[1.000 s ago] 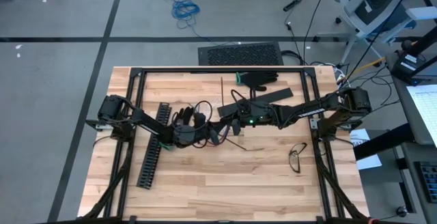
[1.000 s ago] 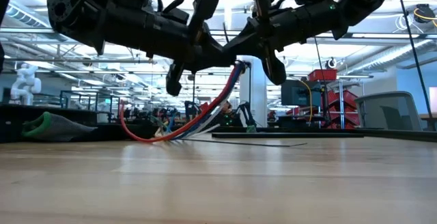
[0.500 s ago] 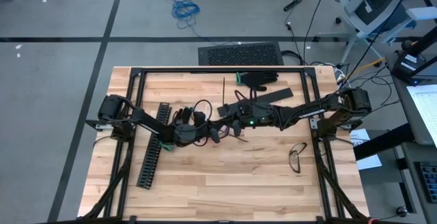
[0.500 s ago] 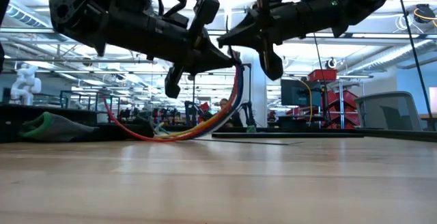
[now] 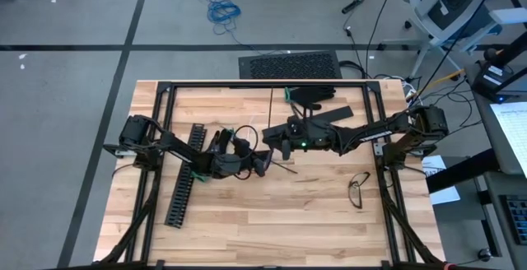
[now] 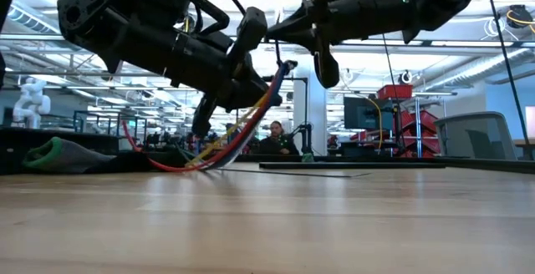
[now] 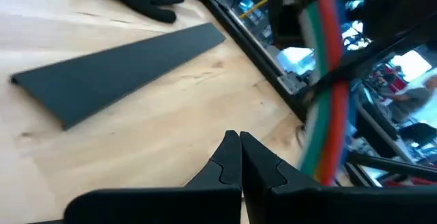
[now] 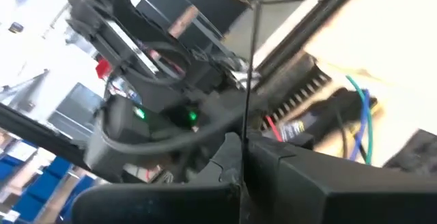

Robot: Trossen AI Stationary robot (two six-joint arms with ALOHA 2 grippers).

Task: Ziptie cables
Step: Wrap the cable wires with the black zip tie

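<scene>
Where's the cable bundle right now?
In the high view, the cables sit mid-table at the left gripper, between the slotted channel and the right gripper.

Both arms reach in from opposite sides toward the middle of the surface, held above it. The left end effector point(image 5: 265, 165) sits just below and beside the right end effector point(image 5: 272, 137), the two near each other but apart. Each has its fingers point(image 7: 235, 157) pressed together, tips meeting, as both wrist views show.
</scene>
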